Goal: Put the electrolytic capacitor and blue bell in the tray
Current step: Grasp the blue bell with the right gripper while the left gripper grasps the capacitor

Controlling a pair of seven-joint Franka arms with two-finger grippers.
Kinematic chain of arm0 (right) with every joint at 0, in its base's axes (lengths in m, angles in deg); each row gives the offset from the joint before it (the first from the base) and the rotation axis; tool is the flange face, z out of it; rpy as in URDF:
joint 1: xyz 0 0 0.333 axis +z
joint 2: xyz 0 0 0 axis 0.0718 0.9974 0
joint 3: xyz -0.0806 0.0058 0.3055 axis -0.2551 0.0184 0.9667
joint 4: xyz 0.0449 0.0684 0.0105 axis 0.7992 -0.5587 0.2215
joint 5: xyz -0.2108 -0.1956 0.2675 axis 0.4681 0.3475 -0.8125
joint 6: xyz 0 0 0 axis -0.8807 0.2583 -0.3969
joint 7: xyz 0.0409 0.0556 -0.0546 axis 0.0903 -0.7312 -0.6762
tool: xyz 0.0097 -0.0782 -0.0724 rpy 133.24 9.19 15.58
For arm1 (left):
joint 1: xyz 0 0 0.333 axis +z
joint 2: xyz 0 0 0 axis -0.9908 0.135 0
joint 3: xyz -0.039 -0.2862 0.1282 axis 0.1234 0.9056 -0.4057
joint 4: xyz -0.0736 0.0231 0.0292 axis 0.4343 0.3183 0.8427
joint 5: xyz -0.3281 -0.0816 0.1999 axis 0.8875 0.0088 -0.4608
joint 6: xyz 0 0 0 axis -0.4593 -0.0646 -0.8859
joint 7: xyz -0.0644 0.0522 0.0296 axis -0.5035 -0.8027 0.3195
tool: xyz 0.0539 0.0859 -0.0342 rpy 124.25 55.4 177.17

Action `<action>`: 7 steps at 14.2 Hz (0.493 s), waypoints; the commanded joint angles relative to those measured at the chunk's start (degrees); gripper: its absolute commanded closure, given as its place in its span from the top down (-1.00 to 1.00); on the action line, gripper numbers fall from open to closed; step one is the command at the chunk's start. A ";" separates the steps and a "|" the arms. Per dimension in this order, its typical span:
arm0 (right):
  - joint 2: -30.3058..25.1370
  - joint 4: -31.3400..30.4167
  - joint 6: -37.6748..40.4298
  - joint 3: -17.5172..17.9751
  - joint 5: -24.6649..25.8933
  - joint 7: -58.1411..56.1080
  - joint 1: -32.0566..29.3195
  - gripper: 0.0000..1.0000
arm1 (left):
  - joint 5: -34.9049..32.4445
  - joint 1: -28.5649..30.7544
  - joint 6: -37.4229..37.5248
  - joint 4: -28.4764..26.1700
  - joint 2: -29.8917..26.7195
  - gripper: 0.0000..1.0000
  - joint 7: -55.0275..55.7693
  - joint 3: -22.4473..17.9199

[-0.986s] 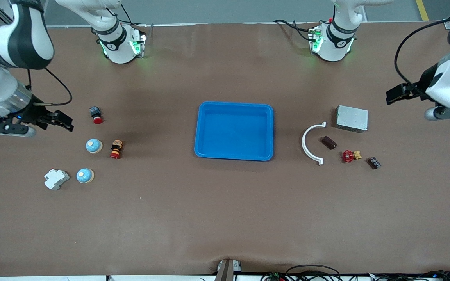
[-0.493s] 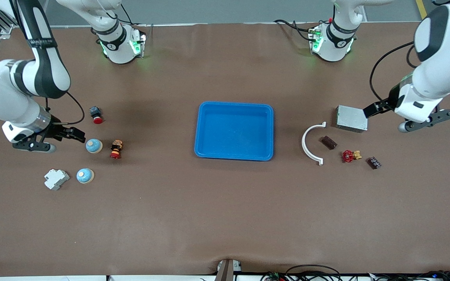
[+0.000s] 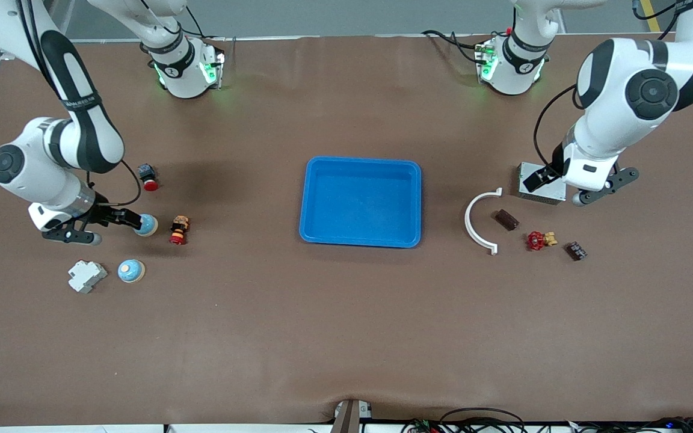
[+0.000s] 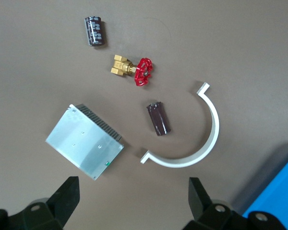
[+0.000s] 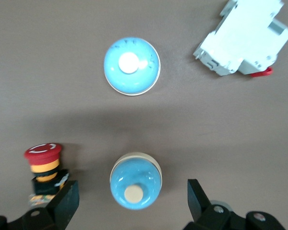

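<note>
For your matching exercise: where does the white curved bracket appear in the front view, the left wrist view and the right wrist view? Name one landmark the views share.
Front view: the bracket lies between the tray and the grey box, toward the left arm's end.
Left wrist view: the bracket arcs beside a dark capacitor.
Right wrist view: not in it.
Shared landmark: the red valve, in the front and left wrist views.

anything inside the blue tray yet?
Nothing: the blue tray shows only its bare floor, fully in view. Both blue bells and the capacitors sit on the table.
</note>
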 commanded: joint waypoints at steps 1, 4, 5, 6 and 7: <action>1.82 -1.28 -2.90 0.62 -1.01 -1.13 -0.89 1.00 | 1.08 0.31 -7.36 -5.62 -0.27 1.00 2.95 0.11; 3.94 -2.15 -5.53 0.62 -1.01 -1.13 -1.15 1.00 | 1.08 0.13 -10.98 -7.57 1.40 1.00 5.94 0.11; 4.55 -2.68 -6.93 0.62 -1.01 -1.04 -1.15 1.00 | 1.08 -0.04 -11.68 -7.57 2.63 1.00 8.04 0.20; 5.17 -3.03 -8.25 0.62 -1.01 -0.96 -1.15 1.00 | 1.08 -0.22 -12.73 -7.48 3.86 1.00 9.98 0.20; 5.87 -3.12 -9.14 0.62 -1.01 -0.96 -1.15 1.00 | 1.08 -0.22 -13.96 -7.57 5.09 1.00 11.22 0.28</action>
